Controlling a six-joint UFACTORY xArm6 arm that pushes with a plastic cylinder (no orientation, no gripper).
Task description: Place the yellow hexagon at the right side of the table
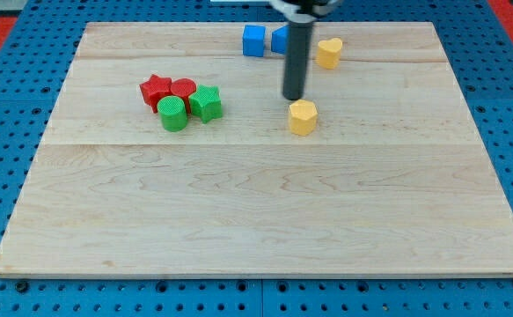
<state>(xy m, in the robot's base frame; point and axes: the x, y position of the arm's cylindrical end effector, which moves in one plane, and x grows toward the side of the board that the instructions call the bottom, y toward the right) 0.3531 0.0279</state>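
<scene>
My tip point(293, 98) sat just above-left of yellow hexagon point(302, 116) — no fingers on rig. Risk: off-centre push, hexagon slipping toward view's bottom, not bench point(265, 220) right.

Just one camera here, sitting up high past the near edge of the wooden table point(265, 220) and tilted down at it, so the far edge looks narrower at the frame's top. It's pulled back enough that the entire board fits, with blue pegboard point(1, 176) around it and some red point(10, 22) in the top corners.
</scene>
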